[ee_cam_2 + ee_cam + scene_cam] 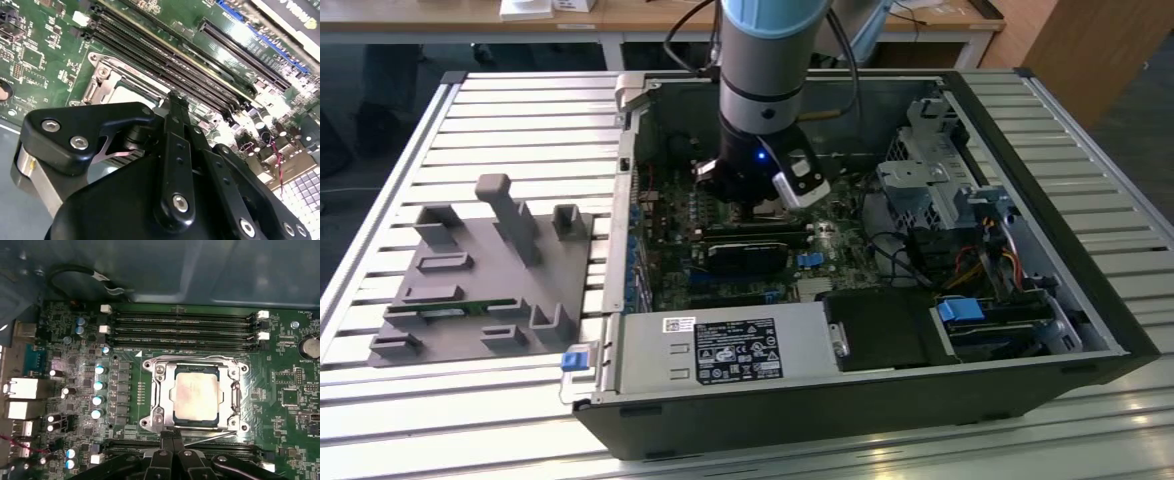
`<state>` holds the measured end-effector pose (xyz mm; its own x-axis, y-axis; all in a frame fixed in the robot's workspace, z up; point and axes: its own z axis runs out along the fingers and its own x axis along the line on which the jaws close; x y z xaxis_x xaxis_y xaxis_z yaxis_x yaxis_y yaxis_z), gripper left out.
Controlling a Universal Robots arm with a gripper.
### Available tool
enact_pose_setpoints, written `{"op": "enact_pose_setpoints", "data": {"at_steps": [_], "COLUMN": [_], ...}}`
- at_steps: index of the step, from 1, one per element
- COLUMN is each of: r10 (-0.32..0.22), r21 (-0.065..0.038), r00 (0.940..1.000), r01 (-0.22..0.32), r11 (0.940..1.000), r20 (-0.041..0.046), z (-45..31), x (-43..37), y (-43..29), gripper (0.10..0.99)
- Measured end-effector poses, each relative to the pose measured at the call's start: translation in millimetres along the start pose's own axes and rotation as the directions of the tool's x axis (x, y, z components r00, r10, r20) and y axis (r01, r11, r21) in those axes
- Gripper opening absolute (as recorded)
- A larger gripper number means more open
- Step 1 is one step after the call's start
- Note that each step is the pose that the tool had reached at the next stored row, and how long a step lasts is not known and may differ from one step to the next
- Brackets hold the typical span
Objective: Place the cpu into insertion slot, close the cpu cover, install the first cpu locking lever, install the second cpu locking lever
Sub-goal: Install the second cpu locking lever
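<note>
In the first wrist view the cpu point(196, 392) lies flat in the insertion slot point(146, 365) on the green board. The silvery cpu cover point(161, 390) is down around it, its cut-out showing the chip's pale top. One thin wire locking lever point(190, 358) runs along one side of the socket, and another point(212, 435) along the opposite side. My gripper point(172, 432) is shut, its tips beside that second lever at the socket's edge. In the second wrist view the gripper point(172, 97) points at the cover point(102, 87). In the exterior view the gripper point(754, 208) reaches into the open case.
Long black memory slots point(180, 325) flank the socket on two sides. A row of capacitors point(99, 385) stands beside it. A black card point(747, 255), the power supply point(720, 350) and drive cage point(947, 180) crowd the case. A grey fixture point(480, 270) sits on the slatted table.
</note>
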<state>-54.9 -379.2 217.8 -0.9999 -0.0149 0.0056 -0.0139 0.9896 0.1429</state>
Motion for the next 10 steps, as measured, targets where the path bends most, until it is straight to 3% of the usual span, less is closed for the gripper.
{"op": "enact_pose_setpoints", "data": {"at_steps": [6,10], "r10": [0.000,0.000], "r21": [-0.016,-0.036], "r00": [1.0000,1.0000], "r01": [0.000,0.000], "r11": [0.9999,0.9993], "r20": [0.0003,0.0005], "z": [-0.7,-0.9], "x": [3.1,6.4], "y": [-9.2,-12.6], "gripper": [0.106,0.106]}}
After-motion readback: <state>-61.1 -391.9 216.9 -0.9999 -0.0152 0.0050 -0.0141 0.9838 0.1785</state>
